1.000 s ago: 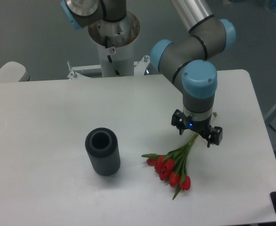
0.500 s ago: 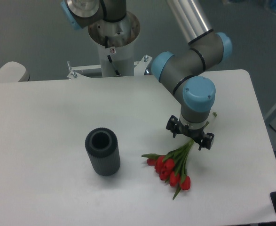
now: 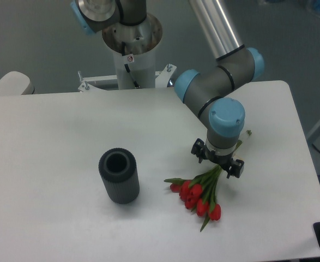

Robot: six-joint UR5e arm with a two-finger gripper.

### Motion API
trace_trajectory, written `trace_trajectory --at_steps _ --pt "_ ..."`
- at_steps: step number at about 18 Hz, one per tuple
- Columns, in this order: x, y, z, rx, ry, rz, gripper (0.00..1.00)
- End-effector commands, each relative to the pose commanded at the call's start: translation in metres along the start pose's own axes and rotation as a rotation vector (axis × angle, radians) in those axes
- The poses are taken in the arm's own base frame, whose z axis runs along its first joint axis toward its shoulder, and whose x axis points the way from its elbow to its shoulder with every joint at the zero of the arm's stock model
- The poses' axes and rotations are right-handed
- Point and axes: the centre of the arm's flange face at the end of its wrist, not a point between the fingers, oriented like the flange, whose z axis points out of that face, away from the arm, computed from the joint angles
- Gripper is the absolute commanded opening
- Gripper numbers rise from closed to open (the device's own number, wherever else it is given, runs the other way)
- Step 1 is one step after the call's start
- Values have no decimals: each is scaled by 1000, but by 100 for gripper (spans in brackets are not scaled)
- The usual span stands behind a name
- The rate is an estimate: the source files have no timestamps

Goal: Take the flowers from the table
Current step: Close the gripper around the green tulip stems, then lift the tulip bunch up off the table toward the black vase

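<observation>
**End effector drops over the stems**

Over the last second the end effector (image 3: 217,160) has slid left and down the frame, from a spot high above the stems to one closer above them, right of centre. Its two dark fingers (image 3: 198,150) are spread wide, one on each side of the green stems, and nothing is held yet. That reads as the approach nearly finished: the jaws straddle the bunch and, by my judgement, closing is the step that comes next.

The flowers (image 3: 197,195) have not moved in that time. They lie flat on the white desk (image 3: 50,142), lower right of centre, red buds fanned toward the bottom of the frame and stems running up and right under the arm. A short tip of stem shows again past the wrist, further up and right.

The dark ribbed cylinder (image 3: 119,176) stands upright left of the bunch, well apart from it and untouched.

What is hard to read: the blue wrist cap covers the middle stretch of the stems, so how deep the stems sit between the fingertips cannot be told. The exact count of buds is unclear, as they overlap. The arm's upper links and its base are cut off at the top edge.
</observation>
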Motion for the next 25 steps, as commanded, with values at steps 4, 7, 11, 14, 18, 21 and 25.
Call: trace_trajectory --at_steps 4,7,11,14,18,21,25 --pt "6 1 12 5 -11 1 100" --pt "7 1 14 4 -10 3 100" --pt "7 0 17 4 -9 6 100" --pt "4 -1 13 6 -18 11 52" --pt "3 -1 12 5 -20 33 42" --pt "3 -1 12 5 -20 31 39" --pt "1 -2 9 8 -25 35 36"
